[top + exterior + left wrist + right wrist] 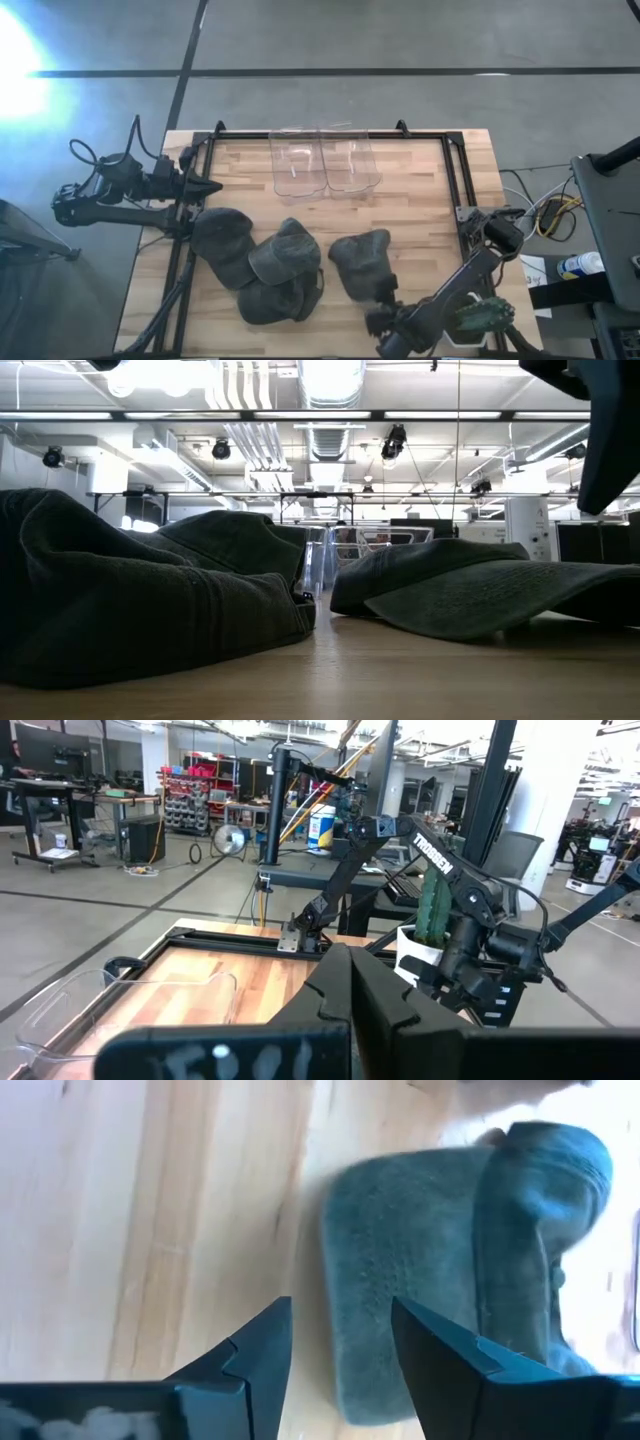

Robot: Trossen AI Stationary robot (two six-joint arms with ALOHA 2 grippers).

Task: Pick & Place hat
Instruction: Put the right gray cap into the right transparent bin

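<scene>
the hat (360, 262) lies on the counter (420, 200), right of the other hats (262, 268). it is judged soft and light; the brim edge should be gripped. the right pincer (340, 1342) hovers apart above it. the left pincer (210, 187) is parked, together.

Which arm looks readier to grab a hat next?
The right one. Its gripper hangs with fingers open just above the brim of the lone hat. The left gripper waits at the table's edge, off the hats.
</scene>
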